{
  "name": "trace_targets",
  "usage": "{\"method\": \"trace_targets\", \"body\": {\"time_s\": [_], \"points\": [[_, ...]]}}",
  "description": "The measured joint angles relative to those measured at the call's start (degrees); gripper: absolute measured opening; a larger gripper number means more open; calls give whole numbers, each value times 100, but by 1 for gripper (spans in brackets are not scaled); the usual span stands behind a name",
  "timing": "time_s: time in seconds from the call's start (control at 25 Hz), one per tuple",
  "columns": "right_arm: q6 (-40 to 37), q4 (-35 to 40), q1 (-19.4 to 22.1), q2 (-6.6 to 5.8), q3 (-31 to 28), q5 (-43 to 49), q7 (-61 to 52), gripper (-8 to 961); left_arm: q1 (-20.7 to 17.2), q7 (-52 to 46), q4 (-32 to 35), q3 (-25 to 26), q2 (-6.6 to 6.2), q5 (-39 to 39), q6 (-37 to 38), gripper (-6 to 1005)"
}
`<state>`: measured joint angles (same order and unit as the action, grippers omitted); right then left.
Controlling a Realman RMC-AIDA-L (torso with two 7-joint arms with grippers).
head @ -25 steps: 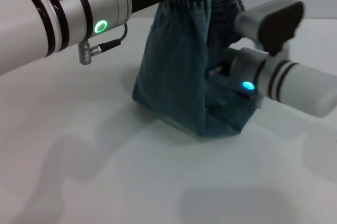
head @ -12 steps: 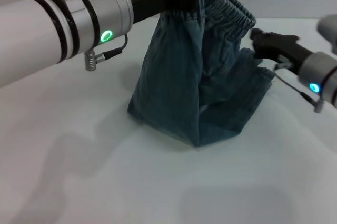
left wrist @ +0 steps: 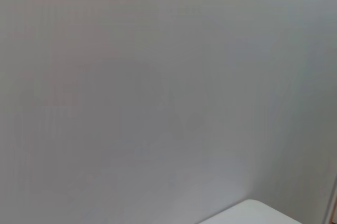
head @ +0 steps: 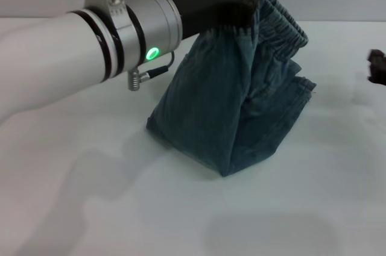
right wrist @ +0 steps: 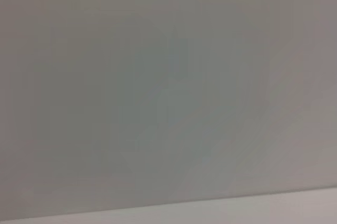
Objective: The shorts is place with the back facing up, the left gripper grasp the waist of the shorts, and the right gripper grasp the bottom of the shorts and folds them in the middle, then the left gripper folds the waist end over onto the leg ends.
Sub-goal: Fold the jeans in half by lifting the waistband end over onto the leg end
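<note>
The blue denim shorts (head: 217, 105) hang doubled over from my left gripper (head: 250, 0), which is shut on the ruffled waist (head: 283, 24) well above the table. Their lower folded end (head: 226, 162) rests on the white table (head: 120, 208). A flat hem edge of the bottom of the shorts (head: 304, 84) lies free on the right side of the bundle. Only a black tip of my right gripper (head: 377, 66) shows at the right border of the head view, clear of the cloth. Neither wrist view shows the shorts or any fingers.
The table surface spreads white all around the shorts, with the arm's shadow (head: 102, 171) on it. Both wrist views show a plain grey wall, with a strip of table edge (left wrist: 253, 213) (right wrist: 210, 211).
My right gripper has moved away from the shorts and drawn back to the right edge. The left arm has carried the waist to the right and a little lower.
</note>
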<state>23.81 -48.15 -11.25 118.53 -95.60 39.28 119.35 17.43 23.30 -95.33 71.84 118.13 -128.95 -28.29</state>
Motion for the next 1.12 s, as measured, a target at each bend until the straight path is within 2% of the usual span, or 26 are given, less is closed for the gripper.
{"method": "trace_targets", "body": {"time_s": [0.16, 0.52, 0.72, 0.92, 1.12], "points": [[8, -180, 284, 1, -83, 64, -5, -1, 98, 8, 243, -176, 2, 51, 225, 88], [255, -305, 620, 21, -97, 169, -77, 0, 445, -32, 1061, -878, 17, 152, 1386, 85], [332, -326, 726, 16, -114, 169, -146, 0, 599, -37, 1317, -1160, 21, 159, 1814, 86], [379, -335, 745, 14, -87, 169, -186, 0, 923, -52, 1904, -1867, 39, 156, 2809, 94], [558, -314, 748, 12, -72, 285, -346, -1, 1175, -119, 2293, -2219, 44, 164, 3457, 104]]}}
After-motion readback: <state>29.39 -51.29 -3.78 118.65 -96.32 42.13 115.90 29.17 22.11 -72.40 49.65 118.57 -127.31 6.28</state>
